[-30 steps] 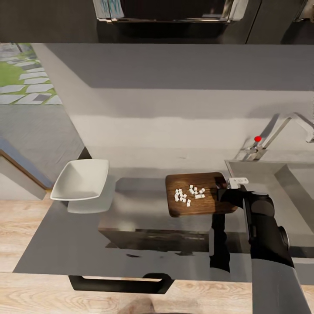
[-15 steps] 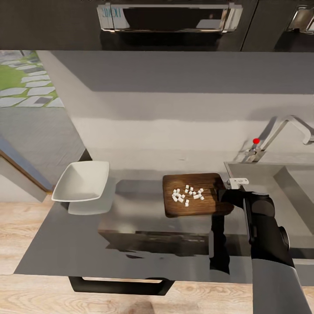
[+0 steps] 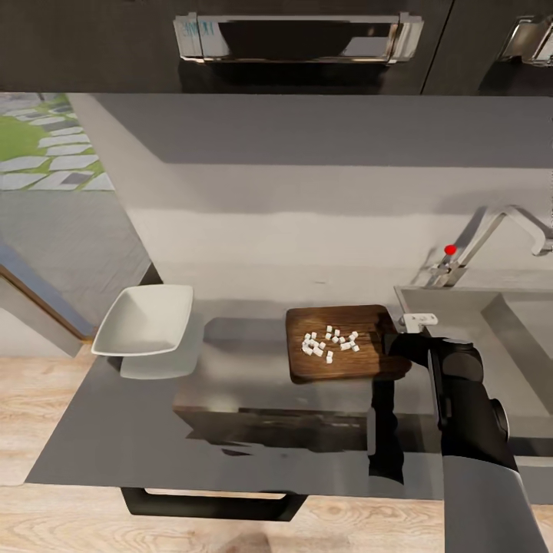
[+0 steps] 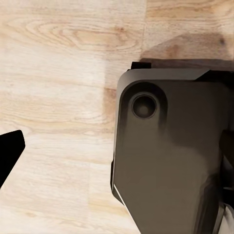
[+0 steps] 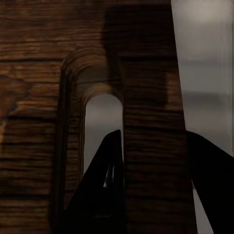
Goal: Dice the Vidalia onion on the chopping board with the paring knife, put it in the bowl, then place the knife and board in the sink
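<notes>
Now: right gripper (image 3: 398, 343) clamped on chopping board (image 3: 338, 343) handle slot, sink-side edge. Diced onion (image 3: 330, 344) atop board. Likely next: carry level toward bowl (image 3: 146, 319), tip. Left gripper state: cannot tell.

Inspection for legible markings: one candidate found. At the upper left of the frame in the head view, the glossy chrome handle on the black upper cabinet carries a small pale mark (image 3: 190, 27) near its left end. It appears to be a few characters, but they are blurred and too small to read. No brand, number, label or sign can be read on any other surface in the head view. The left wrist view and the right wrist view carry no readable text or numerals on what they show. Result: no legible text in any view.
</notes>
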`<state>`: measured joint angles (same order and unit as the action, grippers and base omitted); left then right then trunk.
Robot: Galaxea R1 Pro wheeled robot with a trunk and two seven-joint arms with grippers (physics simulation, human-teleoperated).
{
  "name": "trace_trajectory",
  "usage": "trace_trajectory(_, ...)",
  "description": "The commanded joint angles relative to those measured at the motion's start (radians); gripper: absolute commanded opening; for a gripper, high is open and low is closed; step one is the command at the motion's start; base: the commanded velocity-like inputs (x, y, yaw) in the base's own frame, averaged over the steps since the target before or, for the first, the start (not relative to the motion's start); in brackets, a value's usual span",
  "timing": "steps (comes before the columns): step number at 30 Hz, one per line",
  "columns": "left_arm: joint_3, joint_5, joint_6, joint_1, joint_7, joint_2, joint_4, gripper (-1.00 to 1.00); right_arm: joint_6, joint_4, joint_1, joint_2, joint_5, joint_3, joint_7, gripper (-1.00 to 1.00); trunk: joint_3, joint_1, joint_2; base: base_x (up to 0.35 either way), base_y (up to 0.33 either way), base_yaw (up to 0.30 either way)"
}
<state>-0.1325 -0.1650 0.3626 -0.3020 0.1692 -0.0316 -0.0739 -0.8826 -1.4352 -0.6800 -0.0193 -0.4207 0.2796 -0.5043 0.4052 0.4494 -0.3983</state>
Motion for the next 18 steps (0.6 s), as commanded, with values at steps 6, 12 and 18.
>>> trace_trajectory(6,-0.009,-0.009,0.007,-0.002,0.001,-0.001,-0.004,1.00,-0.003,-0.001,-0.001,-0.001,-0.010,0.003,-0.011,-1.00,-0.008,0.001,-0.002,0.000,0.000,0.000)
trace_trajectory(12,-0.009,-0.008,0.007,-0.002,0.001,-0.001,-0.004,1.00,-0.003,-0.001,-0.001,-0.001,-0.010,0.002,-0.011,-1.00,-0.017,0.001,-0.002,0.000,0.000,0.000)
trace_trajectory(18,-0.009,-0.009,0.007,-0.002,0.001,-0.001,-0.004,1.00,-0.003,-0.001,-0.001,-0.001,-0.010,0.003,-0.011,-1.00,-0.027,0.001,-0.002,0.000,0.000,0.000)
